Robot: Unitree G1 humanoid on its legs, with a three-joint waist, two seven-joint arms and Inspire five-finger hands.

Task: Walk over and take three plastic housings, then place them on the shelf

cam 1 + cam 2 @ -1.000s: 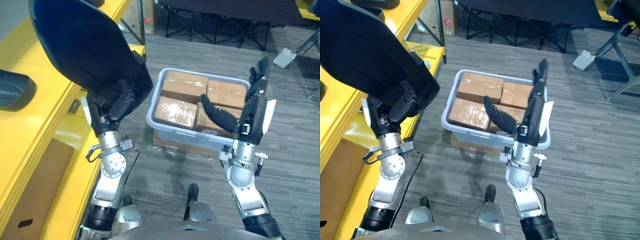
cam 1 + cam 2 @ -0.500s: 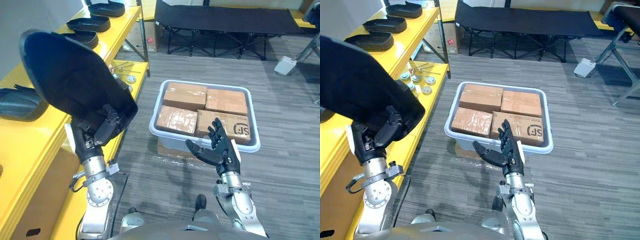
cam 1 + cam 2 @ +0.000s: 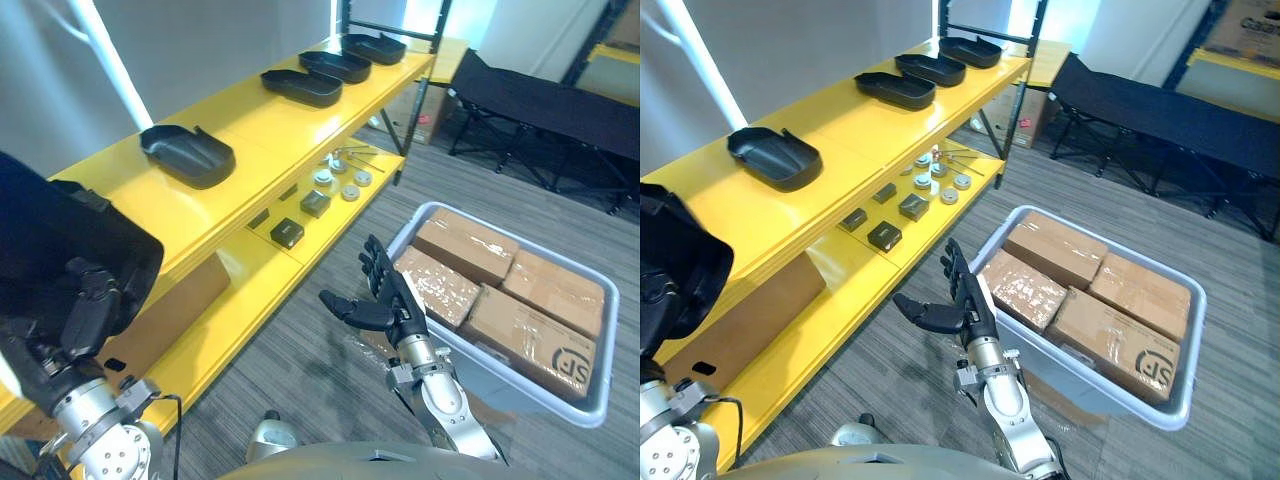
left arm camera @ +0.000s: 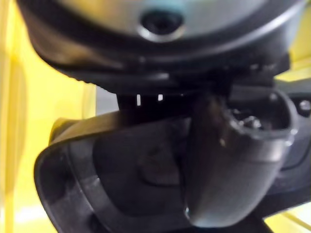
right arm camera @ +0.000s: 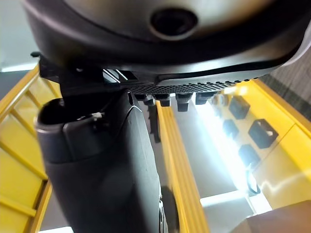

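One-piece carry: grips black plastic housing in curled left hand at near end of yellow shelf, holds right hand spread and empty off shelf front, now faces shelf instead of bin, so placing looks next.

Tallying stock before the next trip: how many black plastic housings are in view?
5 black plastic housings: four in a row atop the yellow shelf, nearest, second, third, farthest; the fifth is gripped in the left hand. More may be hidden.
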